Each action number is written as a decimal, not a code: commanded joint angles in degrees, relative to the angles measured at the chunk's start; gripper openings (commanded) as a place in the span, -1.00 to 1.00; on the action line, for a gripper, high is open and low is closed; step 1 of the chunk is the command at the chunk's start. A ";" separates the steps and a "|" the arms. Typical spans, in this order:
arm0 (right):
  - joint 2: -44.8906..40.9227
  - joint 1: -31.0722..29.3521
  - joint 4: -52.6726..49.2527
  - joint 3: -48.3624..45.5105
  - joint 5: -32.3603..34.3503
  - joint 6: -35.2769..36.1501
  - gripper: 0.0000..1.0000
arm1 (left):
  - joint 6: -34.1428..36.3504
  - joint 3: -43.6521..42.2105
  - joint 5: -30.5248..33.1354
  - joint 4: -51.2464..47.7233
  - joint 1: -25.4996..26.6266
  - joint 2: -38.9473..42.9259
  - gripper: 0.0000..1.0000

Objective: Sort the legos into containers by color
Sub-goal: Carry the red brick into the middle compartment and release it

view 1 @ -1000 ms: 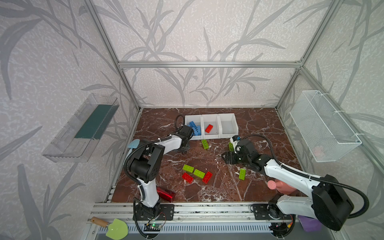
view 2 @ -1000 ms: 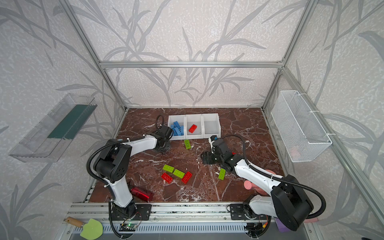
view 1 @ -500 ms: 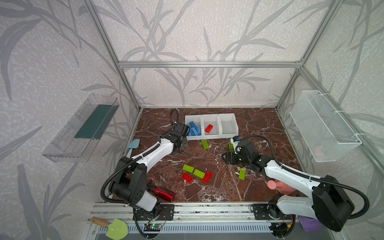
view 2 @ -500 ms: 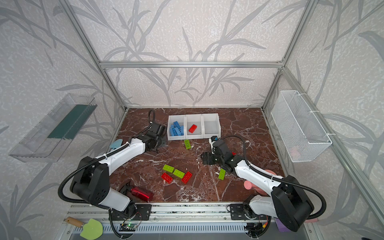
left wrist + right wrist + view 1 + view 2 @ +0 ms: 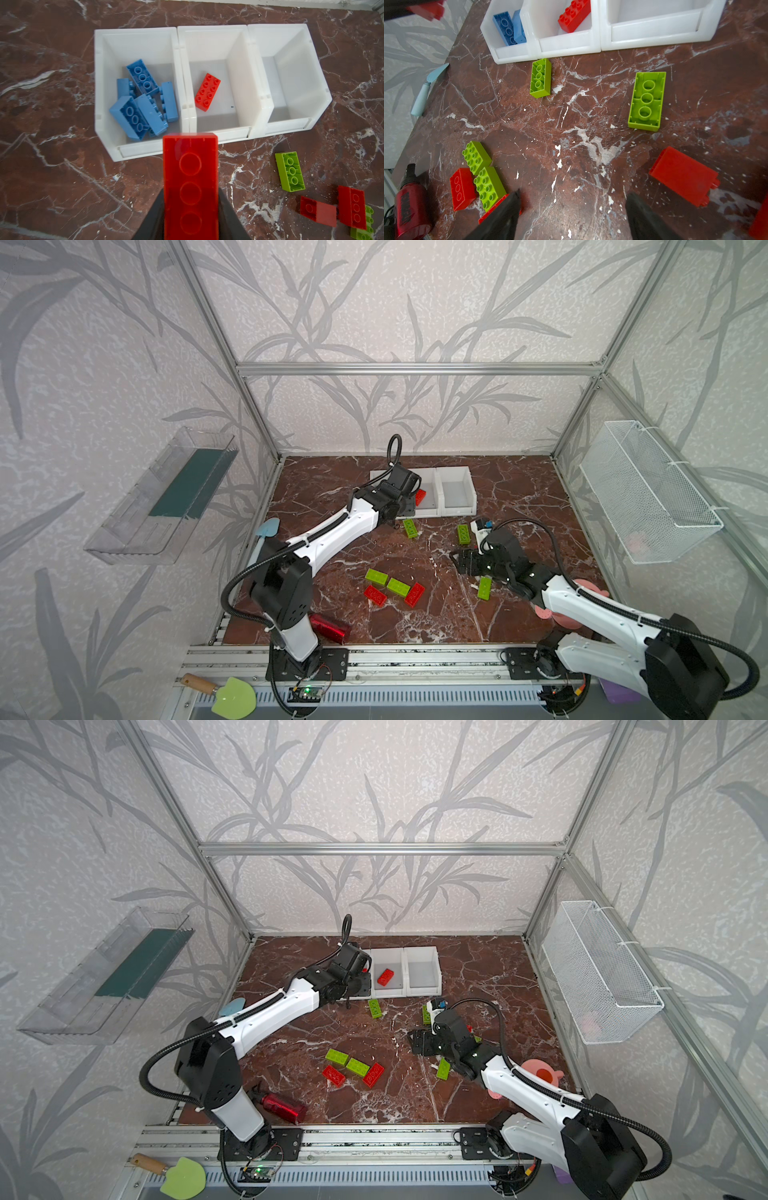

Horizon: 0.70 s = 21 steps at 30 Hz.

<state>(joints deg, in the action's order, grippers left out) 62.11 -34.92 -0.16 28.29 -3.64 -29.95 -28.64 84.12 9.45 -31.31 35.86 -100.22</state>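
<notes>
The left gripper [image 5: 191,193] has its fingers clamped on a red lego [image 5: 190,164], held at the front of the containers [image 5: 212,27], three white bins midway along the back edge of the desk [image 5: 519,489]. Blue legos [image 5: 143,99] lie in the bin nearest the left edge and a second red lego [image 5: 207,92] in the middle one, while the right gripper [image 5: 573,195], fingers wide and holding nothing, hovers nearer the right edge among loose green and red legos [image 5: 646,100]

A robotics lab test cell: aluminium frame [image 5: 415,369], wallpapered panels [image 5: 415,302], marble-patterned tabletop [image 5: 519,497].
</notes>
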 commanded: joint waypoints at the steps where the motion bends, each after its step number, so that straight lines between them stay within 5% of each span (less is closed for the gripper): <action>1: -2.60 0.00 2.25 -1.22 2.41 -1.14 0.61 | 1.39 5.39 -3.35 -2.07 0.27 -4.69 -0.33; 13: -4.30 0.05 3.19 -2.31 2.90 -1.51 0.61 | 2.80 27.70 -5.76 -9.15 0.12 -23.98 -0.31; 21: -4.19 0.03 3.22 -2.45 3.29 -1.51 0.61 | 1.95 32.33 -6.52 -10.33 -0.77 -28.65 -0.25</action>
<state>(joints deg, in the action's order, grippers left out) 58.46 -34.92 1.93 26.48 -1.32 -31.48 -26.76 114.10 3.49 -39.33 35.46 -127.98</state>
